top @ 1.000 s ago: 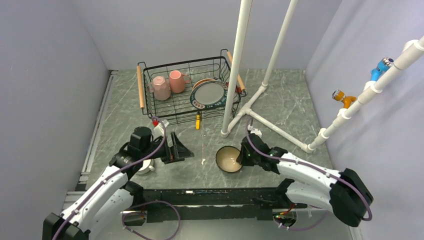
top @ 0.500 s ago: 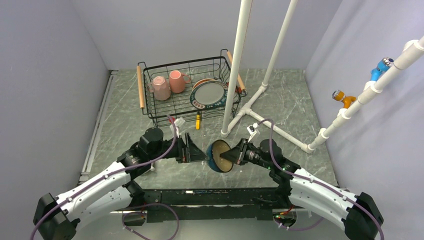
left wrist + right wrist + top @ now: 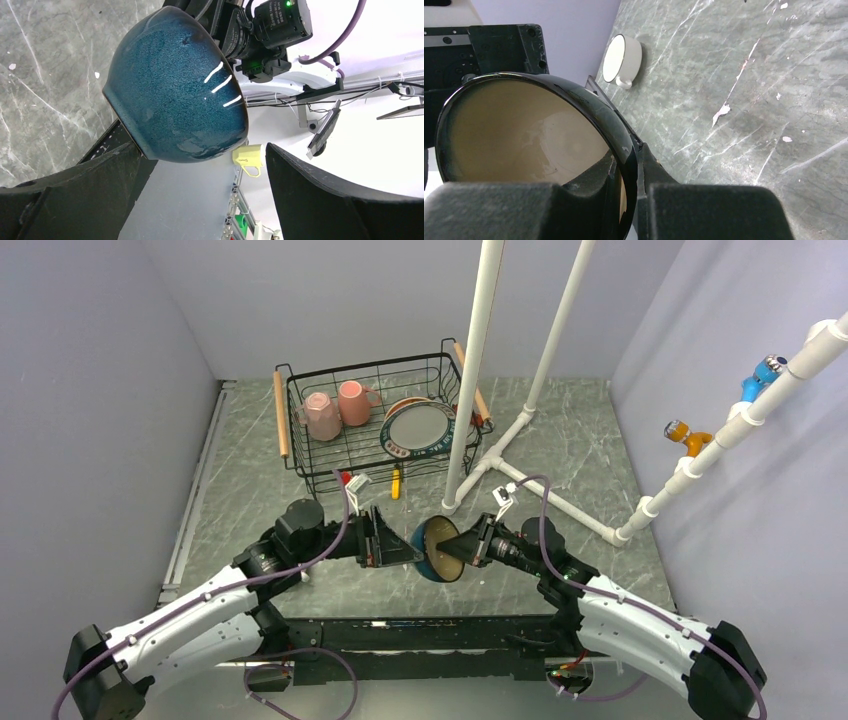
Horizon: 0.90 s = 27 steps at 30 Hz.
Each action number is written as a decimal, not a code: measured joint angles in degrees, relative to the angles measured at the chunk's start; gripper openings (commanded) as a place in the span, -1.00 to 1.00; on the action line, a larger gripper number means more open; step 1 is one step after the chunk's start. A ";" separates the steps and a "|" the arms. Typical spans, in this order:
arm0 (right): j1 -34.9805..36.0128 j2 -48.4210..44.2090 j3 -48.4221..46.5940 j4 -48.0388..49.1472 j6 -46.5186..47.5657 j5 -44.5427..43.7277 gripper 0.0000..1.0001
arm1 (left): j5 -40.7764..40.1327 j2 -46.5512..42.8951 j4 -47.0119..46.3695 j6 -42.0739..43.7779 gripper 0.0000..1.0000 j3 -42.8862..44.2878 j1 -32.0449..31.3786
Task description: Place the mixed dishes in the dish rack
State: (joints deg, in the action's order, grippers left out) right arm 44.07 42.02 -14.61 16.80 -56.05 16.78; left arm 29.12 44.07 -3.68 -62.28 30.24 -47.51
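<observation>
Marble table [image 3: 600,440], rack [image 3: 281,413] at 12 o'clock held pink mugs [image 3: 322,415], plate [image 3: 418,427], right gripper [image 3: 447,552] clamped blue bowl [image 3: 428,552], left gripper [image 3: 402,545] gaped.

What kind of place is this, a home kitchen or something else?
Most likely a robot test cell in a laboratory, not a kitchen. Plain pale walls close in a marble-patterned table, a white pipe frame stands on it, with a left arm and a right arm bolted at its near edge.

No text is legible; a small dark script runs across the yellow cup [image 3: 248,156], too tiny and blurred to read.
</observation>
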 measured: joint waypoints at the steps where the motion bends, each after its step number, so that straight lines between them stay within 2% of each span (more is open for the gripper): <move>1: -0.02 0.17 0.00 0.00 0.24 -0.07 -1.00 | -0.07 -0.11 -0.22 -0.11 0.99 0.00 -0.07; 13: -0.02 0.35 -0.59 -1.29 4.17 -2.58 -1.00 | -4.26 2.71 1.27 -0.33 0.99 1.79 -1.86; 15: -0.02 0.33 -0.87 -1.75 4.81 -3.02 -1.00 | -5.42 3.15 1.84 -0.13 0.91 2.27 -2.32; 20: -0.04 -0.15 -1.20 -1.95 5.57 -4.42 -1.00 | -8.31 5.01 3.28 0.61 0.53 4.07 -3.23; 22: -0.09 -0.42 -1.22 -2.23 5.97 -4.98 -1.00 | -8.85 5.79 3.45 0.48 0.47 4.39 -3.41; 27: -0.28 -1.14 -1.22 -3.93 6.40 -6.23 -1.00 | -9.18 7.58 2.73 0.11 0.68 4.85 -3.65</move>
State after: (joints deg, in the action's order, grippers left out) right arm 43.79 40.88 -15.84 12.86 -49.65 10.55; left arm 19.94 51.66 -0.95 -62.17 35.09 -51.16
